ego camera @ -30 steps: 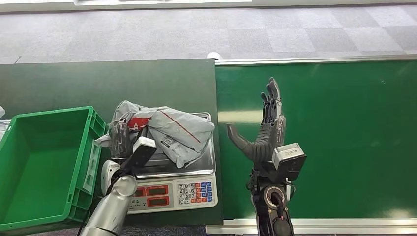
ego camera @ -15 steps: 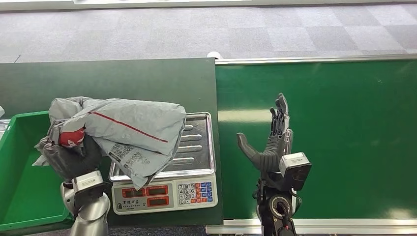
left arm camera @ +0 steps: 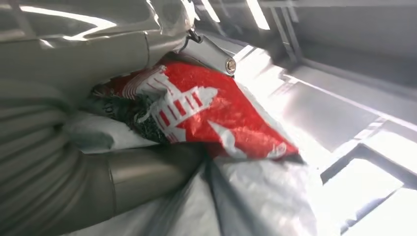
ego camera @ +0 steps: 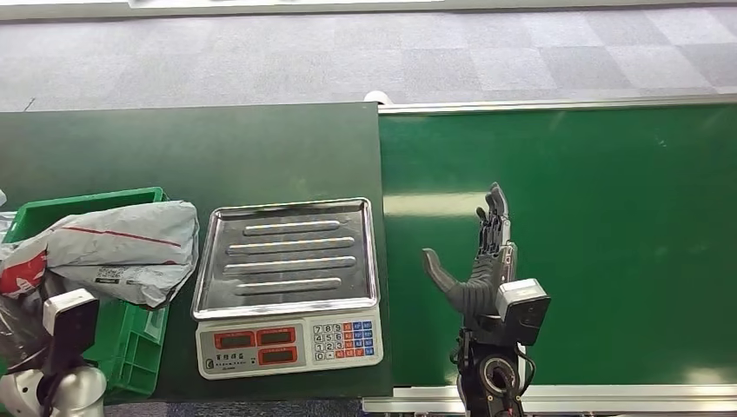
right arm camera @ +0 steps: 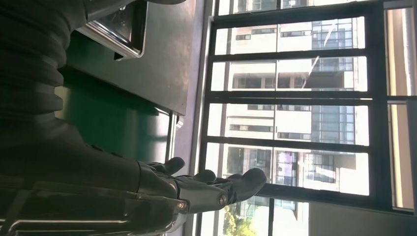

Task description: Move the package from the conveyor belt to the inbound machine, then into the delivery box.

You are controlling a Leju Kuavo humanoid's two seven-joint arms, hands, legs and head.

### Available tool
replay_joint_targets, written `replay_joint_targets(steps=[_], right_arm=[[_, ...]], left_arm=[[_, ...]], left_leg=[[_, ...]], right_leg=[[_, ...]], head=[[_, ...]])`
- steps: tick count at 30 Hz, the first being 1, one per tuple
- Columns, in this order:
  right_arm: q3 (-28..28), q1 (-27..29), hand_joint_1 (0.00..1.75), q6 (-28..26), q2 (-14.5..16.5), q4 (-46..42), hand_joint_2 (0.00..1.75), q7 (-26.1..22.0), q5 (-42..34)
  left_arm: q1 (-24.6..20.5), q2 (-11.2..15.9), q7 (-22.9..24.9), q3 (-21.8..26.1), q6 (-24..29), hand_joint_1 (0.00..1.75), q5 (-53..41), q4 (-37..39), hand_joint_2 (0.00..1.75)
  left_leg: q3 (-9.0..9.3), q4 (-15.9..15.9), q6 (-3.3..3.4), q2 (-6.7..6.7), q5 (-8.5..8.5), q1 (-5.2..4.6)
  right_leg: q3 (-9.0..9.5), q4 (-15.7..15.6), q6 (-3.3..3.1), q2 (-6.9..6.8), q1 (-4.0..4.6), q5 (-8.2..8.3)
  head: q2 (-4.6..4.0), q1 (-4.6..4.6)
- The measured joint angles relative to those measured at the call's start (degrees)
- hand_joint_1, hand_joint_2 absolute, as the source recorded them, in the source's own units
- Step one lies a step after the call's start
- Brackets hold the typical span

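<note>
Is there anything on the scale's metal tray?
Empty. The tray shows bare ribbed steel; the grey package is over the green box.

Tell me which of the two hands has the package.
The left hand, low beside the green box, holds the grey package; the right hand hangs open over the belt.

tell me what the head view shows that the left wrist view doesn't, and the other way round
Head view alone: the green delivery box under the package, the scale with its bare steel tray, the green conveyor belt, and the right hand open above it, holding nothing. Left wrist view alone: the left hand up close, gripping the crumpled plastic, and the white print on the bag's red patch. Both share the grey package, seen with its red patch.
</note>
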Motion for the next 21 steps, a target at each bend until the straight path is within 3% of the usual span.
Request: replay_joint_targets(steps=[6, 7, 10, 11, 21], right_arm=[[-0.08, -0.53, 0.0, 0.01, -0.01, 1.54, 1.75, -0.39, -0.26], [-0.08, -0.58, 0.0, 0.01, -0.01, 1.66, 1.75, -0.39, -0.27], [-0.08, -0.71, 0.0, 0.03, -0.01, 1.92, 1.75, -0.32, -0.38], [-0.08, -0.77, 0.0, 0.03, -0.01, 2.0, 1.75, -0.27, -0.44], [-0.08, -1.18, 0.0, 0.04, -0.01, 3.12, 1.75, -0.19, -0.88]], left_arm=[[-0.92, 2.32, 1.93, 6.03, -0.83, 1.63, -1.74, 5.42, 1.75], [-1.22, 2.63, 2.65, 6.51, -0.88, 1.52, -2.34, 6.15, 1.75], [-2.27, 3.74, 4.13, 7.73, -1.12, 0.31, -3.08, 8.35, 1.75], [-2.53, 4.11, 4.26, 8.11, -1.18, 0.01, -2.87, 8.93, 1.75], [-2.7, 4.91, 0.27, 9.83, -2.83, 0.0, 3.57, 10.25, 1.75]], left_leg=[[-0.07, 0.01, 0.0, -0.03, -0.01, -0.02], [-0.07, 0.01, 0.0, -0.04, -0.01, -0.02], [-0.06, 0.02, 0.0, -0.07, -0.01, -0.02], [-0.05, 0.02, 0.0, -0.07, 0.0, -0.02], [0.0, 0.0, -0.04, -0.24, 0.02, 0.01]], right_leg=[[-0.01, -0.01, -0.01, -0.02, -0.02, -0.01], [-0.01, -0.01, -0.01, -0.02, -0.02, -0.01], [0.01, -0.01, 0.0, -0.02, -0.02, 0.01], [0.02, -0.01, 0.01, -0.02, -0.02, 0.01], [0.06, -0.01, -0.02, -0.11, 0.0, 0.0]], head=[[0.0, 0.02], [0.0, 0.02], [0.0, 0.02], [0.0, 0.02], [0.0, 0.01]])
